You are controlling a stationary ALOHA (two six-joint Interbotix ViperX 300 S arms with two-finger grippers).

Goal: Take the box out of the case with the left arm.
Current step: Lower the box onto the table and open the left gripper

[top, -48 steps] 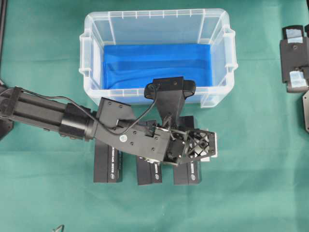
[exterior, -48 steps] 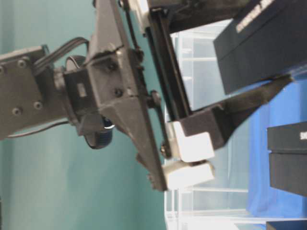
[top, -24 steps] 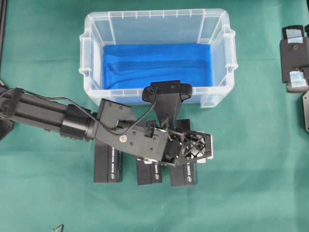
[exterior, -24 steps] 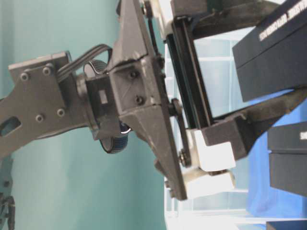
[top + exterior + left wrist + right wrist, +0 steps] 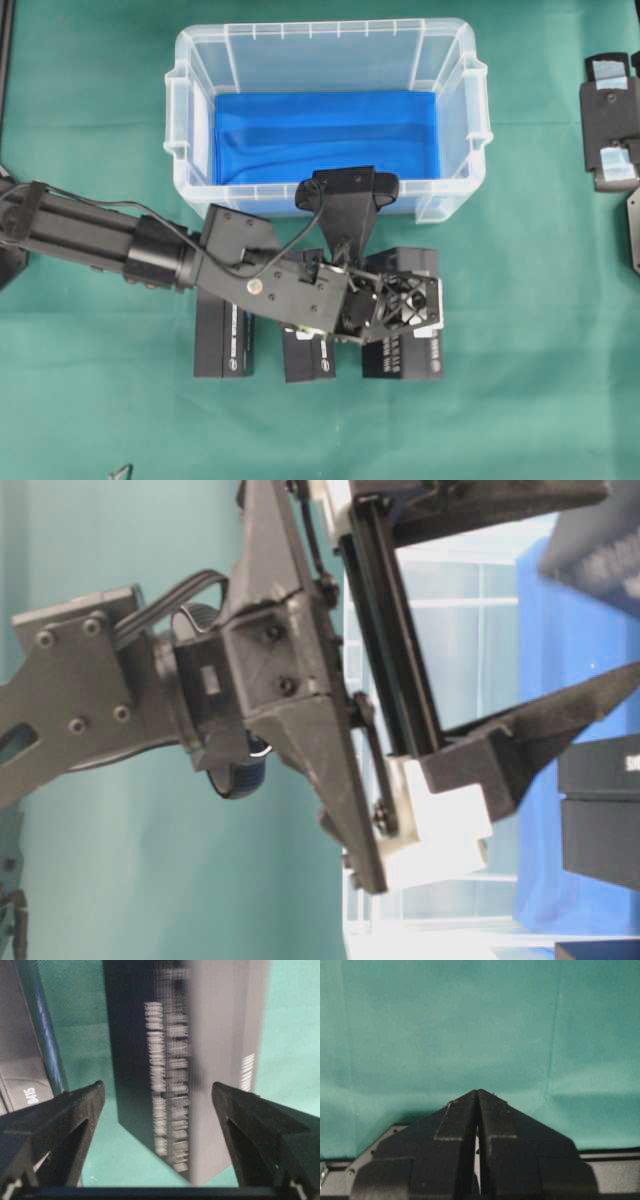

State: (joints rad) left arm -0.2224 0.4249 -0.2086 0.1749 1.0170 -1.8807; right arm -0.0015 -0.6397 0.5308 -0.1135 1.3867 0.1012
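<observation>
The clear case (image 5: 320, 35) with its blue lining (image 5: 325, 135) stands at the back and holds nothing. My left gripper (image 5: 400, 305) hangs in front of it, over the black box (image 5: 405, 345) on the green cloth. In the left wrist view the gripper (image 5: 157, 1085) is open. The box (image 5: 185, 1060) lies blurred between the fingers with green cloth showing on both sides, so neither finger touches it. In the table-level view the box (image 5: 600, 550) is a blur at the upper right. My right gripper (image 5: 478, 1091) is shut on nothing, above bare cloth.
Two more black boxes, one (image 5: 222, 340) at the left and one (image 5: 308, 358) in the middle, lie side by side left of the released box. The right arm (image 5: 610, 120) rests at the right edge. The case's front wall (image 5: 330, 195) is close behind my left wrist camera.
The left jaws have spread wider and let go of the box. It has dropped from the grip and tipped over onto the cloth, showing a broader face from above.
</observation>
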